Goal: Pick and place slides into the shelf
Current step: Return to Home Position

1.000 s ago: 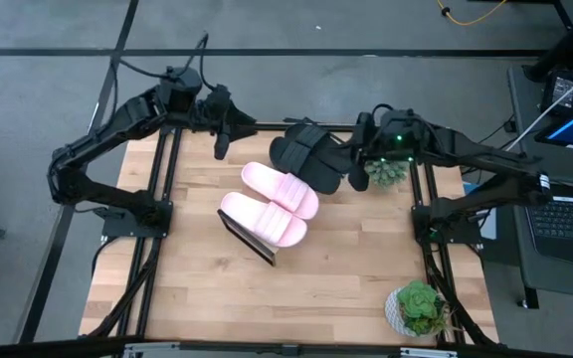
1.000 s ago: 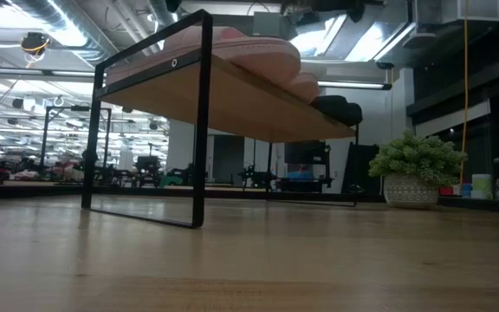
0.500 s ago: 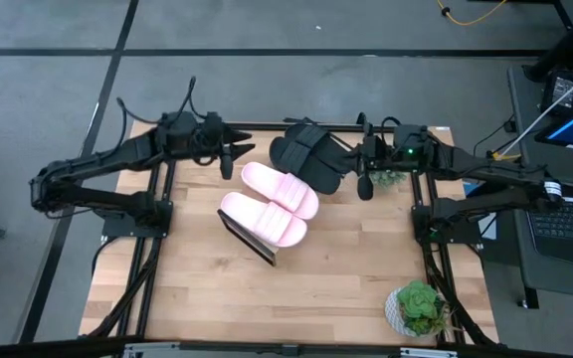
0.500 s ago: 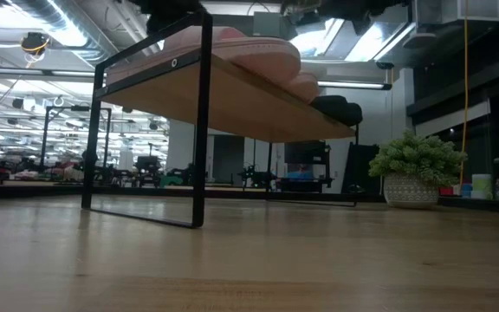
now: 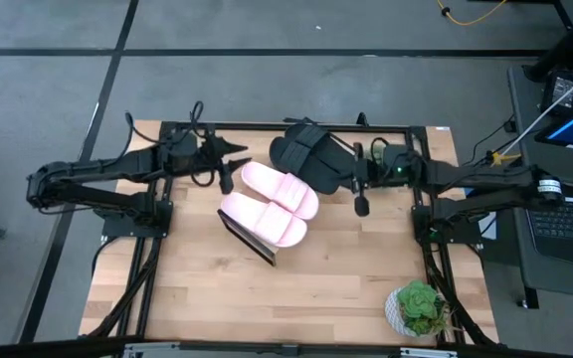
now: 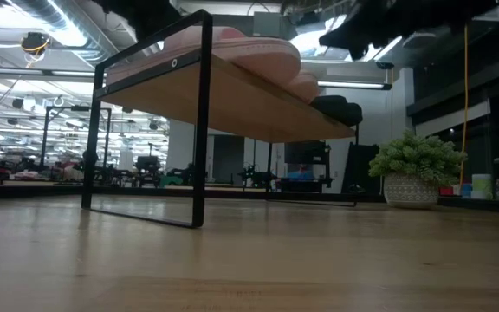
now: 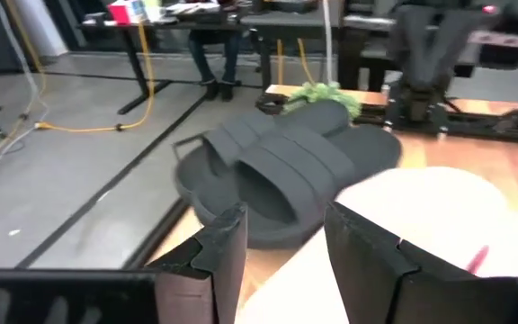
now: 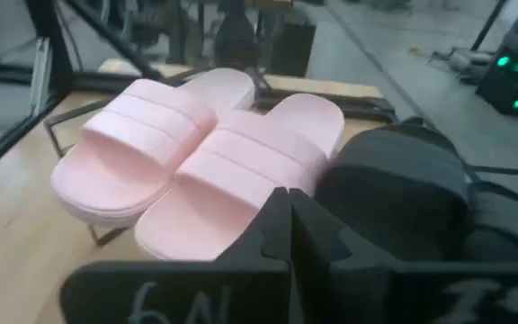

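Slides (image 5: 282, 191) lie between left claw (image 5: 225, 181) and right claw (image 5: 360, 202); seemingly untouched.

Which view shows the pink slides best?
The right wrist view: both pink slides near, side by side, straps clear. High view: both, from far above. Low view: only edges. Left wrist view: one part.

Two pale pink slides (image 5: 279, 190) lie side by side, straps up, on the slanted light wood shelf (image 6: 232, 97). Two black slides (image 5: 309, 159) rest just beside them at its other end.
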Controlling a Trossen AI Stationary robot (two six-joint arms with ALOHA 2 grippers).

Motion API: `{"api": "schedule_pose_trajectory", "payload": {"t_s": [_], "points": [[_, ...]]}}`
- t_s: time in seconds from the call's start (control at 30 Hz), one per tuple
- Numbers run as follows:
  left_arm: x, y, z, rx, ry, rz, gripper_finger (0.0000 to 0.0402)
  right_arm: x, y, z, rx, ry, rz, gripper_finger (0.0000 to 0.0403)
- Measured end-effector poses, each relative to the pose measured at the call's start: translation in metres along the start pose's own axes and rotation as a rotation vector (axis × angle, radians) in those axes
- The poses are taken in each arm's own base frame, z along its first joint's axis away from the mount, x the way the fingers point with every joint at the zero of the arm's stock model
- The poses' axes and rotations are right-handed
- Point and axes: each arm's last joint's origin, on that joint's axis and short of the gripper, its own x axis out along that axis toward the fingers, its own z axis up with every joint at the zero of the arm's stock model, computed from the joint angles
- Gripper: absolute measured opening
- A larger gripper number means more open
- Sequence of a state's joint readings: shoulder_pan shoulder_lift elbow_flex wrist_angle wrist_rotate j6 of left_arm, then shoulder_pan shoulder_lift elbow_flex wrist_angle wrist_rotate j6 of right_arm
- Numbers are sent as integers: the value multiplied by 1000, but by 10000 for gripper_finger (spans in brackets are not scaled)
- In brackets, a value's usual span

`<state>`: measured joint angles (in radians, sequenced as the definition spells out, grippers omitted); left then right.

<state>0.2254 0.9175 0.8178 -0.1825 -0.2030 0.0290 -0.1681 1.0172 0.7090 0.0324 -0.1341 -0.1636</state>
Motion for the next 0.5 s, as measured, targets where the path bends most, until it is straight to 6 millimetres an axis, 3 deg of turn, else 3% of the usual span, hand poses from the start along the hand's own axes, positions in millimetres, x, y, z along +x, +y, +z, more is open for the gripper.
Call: {"api": "schedule_pose_trajectory", "payload": {"t_s": [0.27,0.5], "points": [[-17,-13,-22,-84,-38,-63,79,6,17,-44,82,-76,38,0],[-23,-24,-54,-104,-185,-88,5,5,33,-52,8,-160,117,0]]}}
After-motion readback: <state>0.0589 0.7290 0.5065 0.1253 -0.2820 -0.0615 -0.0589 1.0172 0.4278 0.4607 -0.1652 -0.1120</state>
